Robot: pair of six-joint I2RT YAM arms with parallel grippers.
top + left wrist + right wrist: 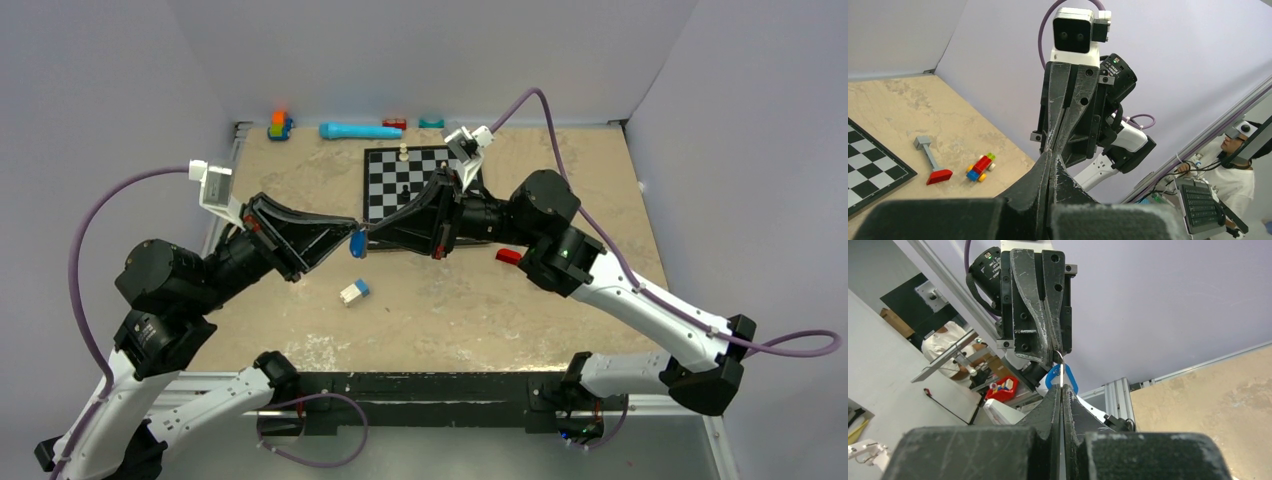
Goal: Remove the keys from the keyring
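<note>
My two grippers meet tip to tip above the table, in front of the chessboard. The left gripper (pixel 351 228) (pixel 1052 153) is shut on the thin silver keyring (pixel 1062 374), which it holds at the top. The right gripper (pixel 369 233) (pixel 1062 387) is shut on the ring's lower edge. The key (pixel 357 243) (pixel 1073 383), with a bright blue oval head, hangs on the ring between the two sets of tips. In the left wrist view the ring and the key are hidden behind the fingers (pixel 1068 172).
A chessboard (pixel 386 196) with a few pieces lies behind the grippers. A blue-and-white block (pixel 354 291) lies on the table below them. A red-and-grey tool (pixel 509 256) (pixel 932 162) and a toy brick car (pixel 980 167) lie to the right. A blue cylinder (pixel 360 131) and small toys line the back wall.
</note>
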